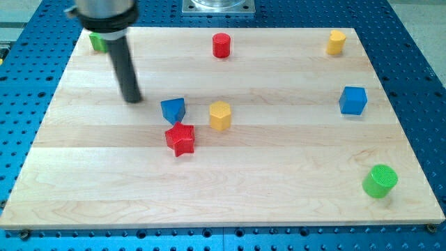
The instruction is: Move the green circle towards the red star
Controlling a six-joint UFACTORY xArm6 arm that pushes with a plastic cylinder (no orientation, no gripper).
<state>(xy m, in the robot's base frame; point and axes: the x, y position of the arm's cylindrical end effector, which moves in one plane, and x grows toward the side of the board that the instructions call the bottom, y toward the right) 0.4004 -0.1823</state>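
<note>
green circle (380, 180) sits well right of and below red star (180, 139) | my tip (132, 99) up-left of star, no hand, holding nothing | circle likely light, rigid, slidey on desk (279, 174): push its right flank

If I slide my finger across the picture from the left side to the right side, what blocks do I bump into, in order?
Green block behind the rod, my tip, blue block, red star, yellow block, red cylinder at the top, yellow block at the top, blue cube, green circle.
</note>
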